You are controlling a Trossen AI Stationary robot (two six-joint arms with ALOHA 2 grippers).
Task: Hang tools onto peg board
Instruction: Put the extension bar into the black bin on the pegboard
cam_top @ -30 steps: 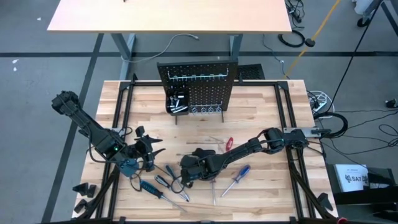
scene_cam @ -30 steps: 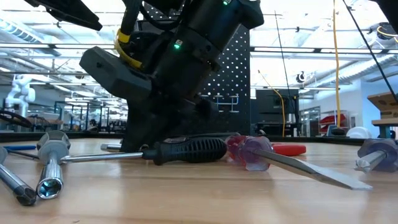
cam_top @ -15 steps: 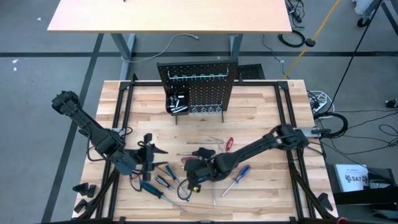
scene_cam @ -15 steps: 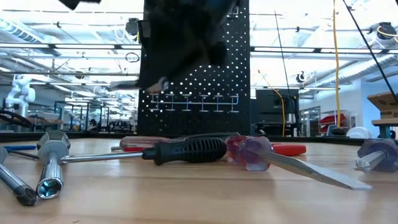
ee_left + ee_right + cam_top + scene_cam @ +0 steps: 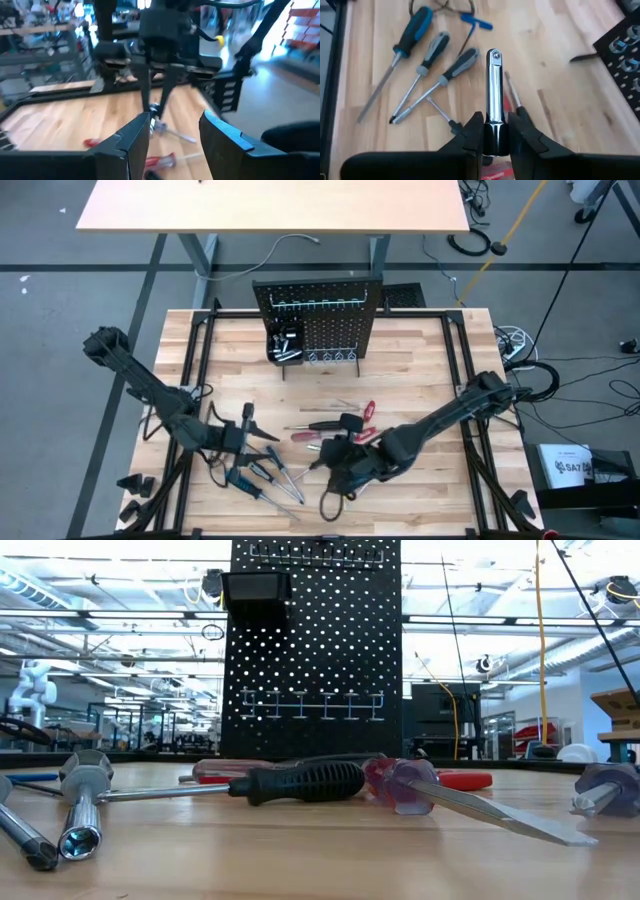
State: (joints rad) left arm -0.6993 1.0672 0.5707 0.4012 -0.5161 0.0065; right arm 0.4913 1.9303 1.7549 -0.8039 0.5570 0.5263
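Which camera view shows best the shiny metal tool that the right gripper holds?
The right wrist view: the silvery metal tool stands out between the right gripper fingers. The high view shows it only small, the left wrist view shows it blurred, and the low view does not show it.

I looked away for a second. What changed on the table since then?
The right hand, shut on a silvery metal tool, rose out of the low view. The left hand swung toward the table's front edge, open. The peg board and loose screwdrivers stayed put.
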